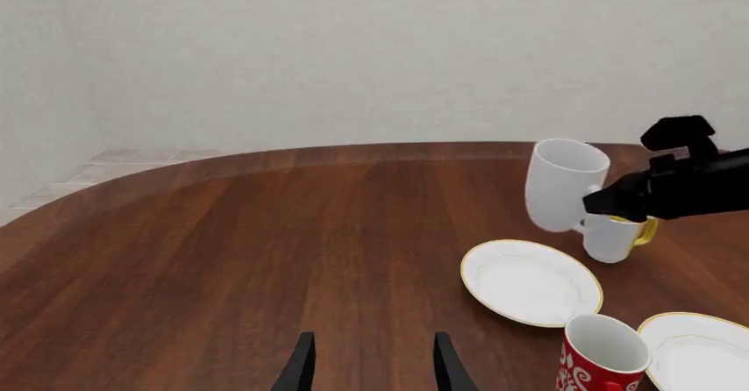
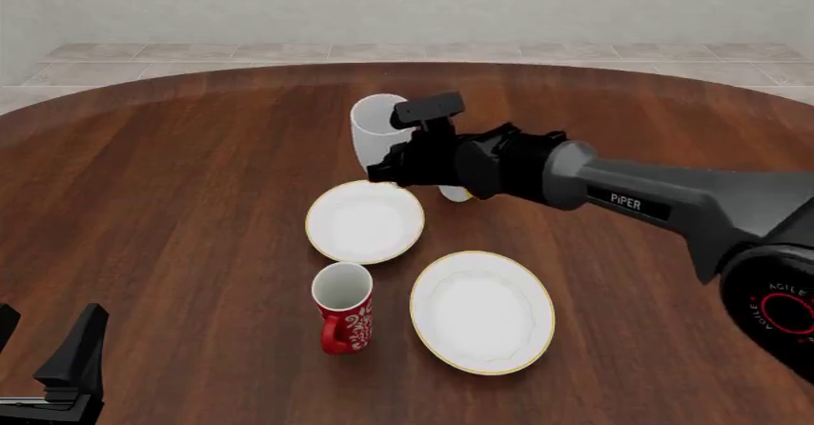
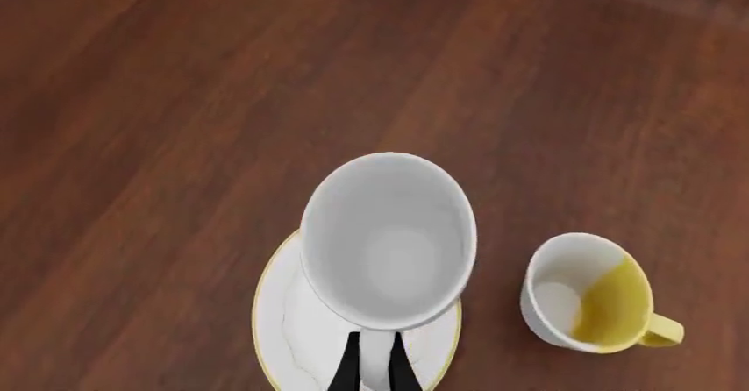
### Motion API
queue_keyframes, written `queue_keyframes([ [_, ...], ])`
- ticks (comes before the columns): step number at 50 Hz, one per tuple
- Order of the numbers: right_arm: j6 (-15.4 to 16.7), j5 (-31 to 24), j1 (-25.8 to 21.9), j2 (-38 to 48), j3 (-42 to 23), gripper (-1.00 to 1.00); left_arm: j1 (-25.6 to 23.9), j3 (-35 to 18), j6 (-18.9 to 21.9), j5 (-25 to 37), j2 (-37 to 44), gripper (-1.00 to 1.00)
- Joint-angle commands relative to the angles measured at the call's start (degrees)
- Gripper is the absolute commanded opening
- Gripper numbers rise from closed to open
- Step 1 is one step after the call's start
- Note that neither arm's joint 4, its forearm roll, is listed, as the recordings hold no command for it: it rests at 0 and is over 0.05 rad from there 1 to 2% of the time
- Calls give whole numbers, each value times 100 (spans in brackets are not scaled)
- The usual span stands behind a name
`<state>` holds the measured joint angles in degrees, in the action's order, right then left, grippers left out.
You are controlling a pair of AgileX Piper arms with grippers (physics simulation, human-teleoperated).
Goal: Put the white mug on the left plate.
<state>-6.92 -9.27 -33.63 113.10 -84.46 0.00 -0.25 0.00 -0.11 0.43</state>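
The white mug (image 2: pixel 376 128) hangs in the air, slightly tilted, over the far edge of the left plate (image 2: pixel 365 222), a small white plate with a thin gold rim. My right gripper (image 2: pixel 385 170) is shut on the mug's handle. In the right wrist view the white mug (image 3: pixel 388 238) is open side up with the plate's rim (image 3: pixel 272 312) showing below it. The left wrist view shows the mug (image 1: pixel 566 185) clear of the table beyond the plate (image 1: pixel 532 281). My left gripper (image 1: pixel 372 369) stands open and holds nothing, far off at the near left corner (image 2: pixel 45 344).
A white-and-yellow mug (image 3: pixel 585 290) stands on the table just right of the held mug. A red patterned mug (image 2: pixel 343 306) stands in front of the left plate. A larger white plate (image 2: pixel 482 311) lies to the red mug's right.
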Motion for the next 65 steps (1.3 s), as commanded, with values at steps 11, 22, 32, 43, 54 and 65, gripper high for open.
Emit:
queue_keyframes([
  [11,-74,98,-160,147,167,-100,0,0,0,0,0,100],
  [22,-75,107,-251,196,203,-100,0,0,0,0,0,100],
  [32,-123,154,-337,307,236,-100,0,0,0,0,0,100],
  [43,-151,206,-366,353,328,-100,0,0,-1,0,0,100],
  [54,-203,291,-357,323,496,-100,0,0,0,0,-1,100],
  [65,-227,383,-346,343,636,-100,0,0,0,0,-1,100],
])
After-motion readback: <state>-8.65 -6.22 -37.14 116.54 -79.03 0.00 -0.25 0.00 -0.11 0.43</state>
